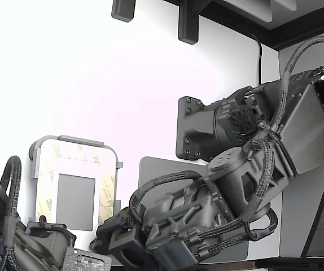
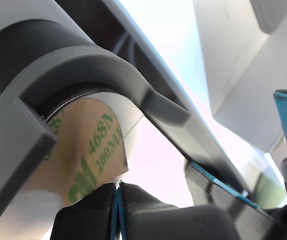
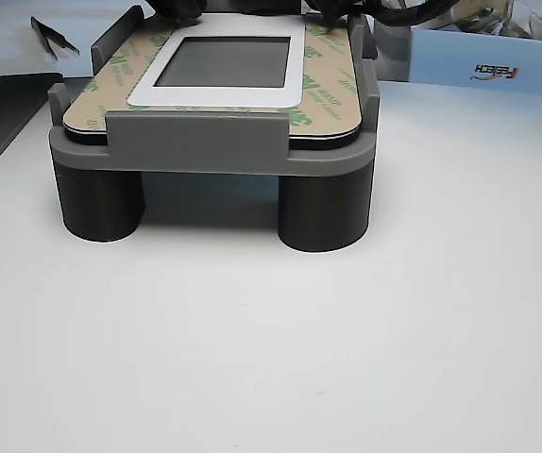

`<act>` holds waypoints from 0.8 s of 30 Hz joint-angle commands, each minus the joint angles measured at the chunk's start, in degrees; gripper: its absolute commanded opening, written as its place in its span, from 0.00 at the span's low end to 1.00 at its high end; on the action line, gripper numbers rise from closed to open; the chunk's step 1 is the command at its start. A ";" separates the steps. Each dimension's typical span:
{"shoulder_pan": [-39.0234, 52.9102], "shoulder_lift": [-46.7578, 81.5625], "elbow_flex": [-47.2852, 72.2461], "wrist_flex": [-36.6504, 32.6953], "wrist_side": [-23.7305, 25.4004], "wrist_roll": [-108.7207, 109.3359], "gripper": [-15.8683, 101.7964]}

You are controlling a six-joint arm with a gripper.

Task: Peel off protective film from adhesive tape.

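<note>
The protective film, cream with green 3M print, lies in narrow strips on the adhesive tape. The strips frame a small grey rectangle on a white plate in a grey holder. In the other view the film lies flat on the plate, with the holder on two round legs. My gripper is at the plate corner nearest the exterior view's bottom edge. In the wrist view my gripper is shut, its black fingers pressed together where the edge of the film meets them, under the holder's rim.
A second arm sits at the exterior view's lower left, close to the holder. A dark grey mat lies under my arm. Tweezers and a white box lie behind the holder. A black blue-edged part shows beside my fingers.
</note>
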 commanded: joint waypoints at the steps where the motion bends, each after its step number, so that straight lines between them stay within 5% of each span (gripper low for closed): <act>1: -0.35 1.76 -1.32 0.09 0.00 -0.18 0.05; 24: -1.14 2.29 1.05 -1.41 -0.26 -1.58 0.05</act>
